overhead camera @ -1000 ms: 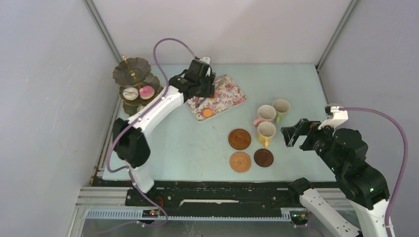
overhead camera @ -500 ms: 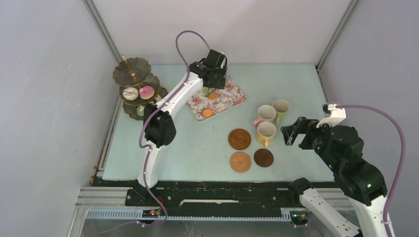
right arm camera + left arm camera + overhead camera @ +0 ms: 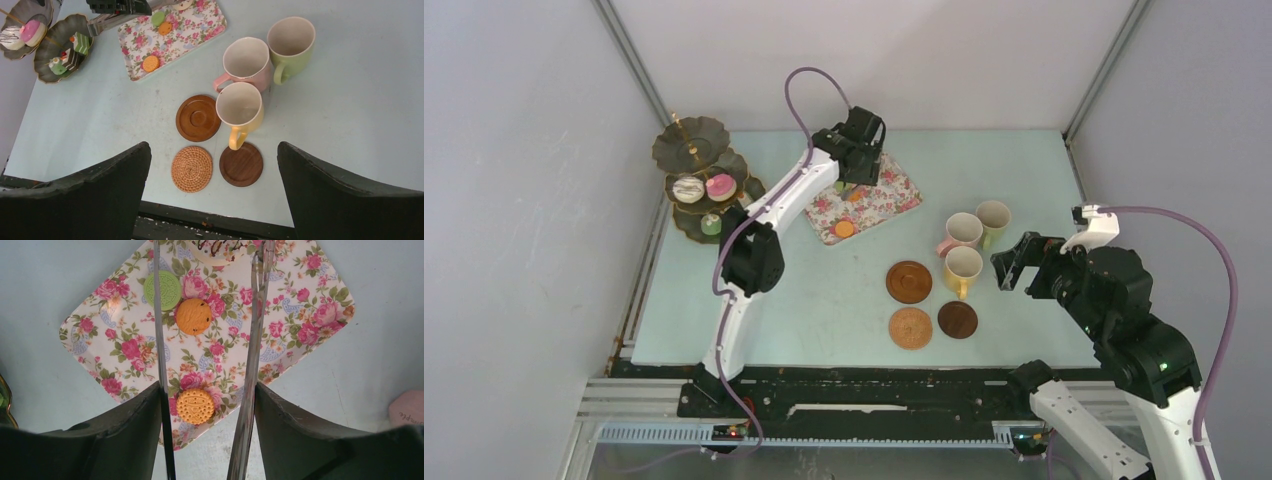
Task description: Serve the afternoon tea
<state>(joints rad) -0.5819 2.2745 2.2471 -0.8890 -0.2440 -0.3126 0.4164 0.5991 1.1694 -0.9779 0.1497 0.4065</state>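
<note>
- A pale blue-green table (image 3: pixel 824 300) sits between plain grey-white walls (image 3: pixel 524 250).
- The dark stand (image 3: pixel 699 180) with scalloped tiers is in the far left corner; it carries a pink cake (image 3: pixel 720 185) and a white cake (image 3: pixel 688 188).
- The pink mug (image 3: pixel 959 232), green mug (image 3: pixel 994 218) and yellow mug (image 3: pixel 963 268) stand upright in a tight cluster right of centre; three round brown coasters (image 3: pixel 909 281) lie bare just beside them.
- The left wrist view alone shows the flowered tray (image 3: pixel 300 340) up close, with a green biscuit (image 3: pixel 162 290) touching an orange biscuit (image 3: pixel 194 316); a third biscuit (image 3: pixel 195 405) lies apart near the edge.
- The left gripper (image 3: pixel 207 395) grasps metal tongs (image 3: pixel 161 365), their blades spread over the tray.
- The right wrist view shows small layered cakes (image 3: pixel 75 45) on a lower tier, and one woven coaster (image 3: pixel 191 168).
- The right gripper (image 3: pixel 214 147) gapes wide and empty to the right of the yellow mug.
</note>
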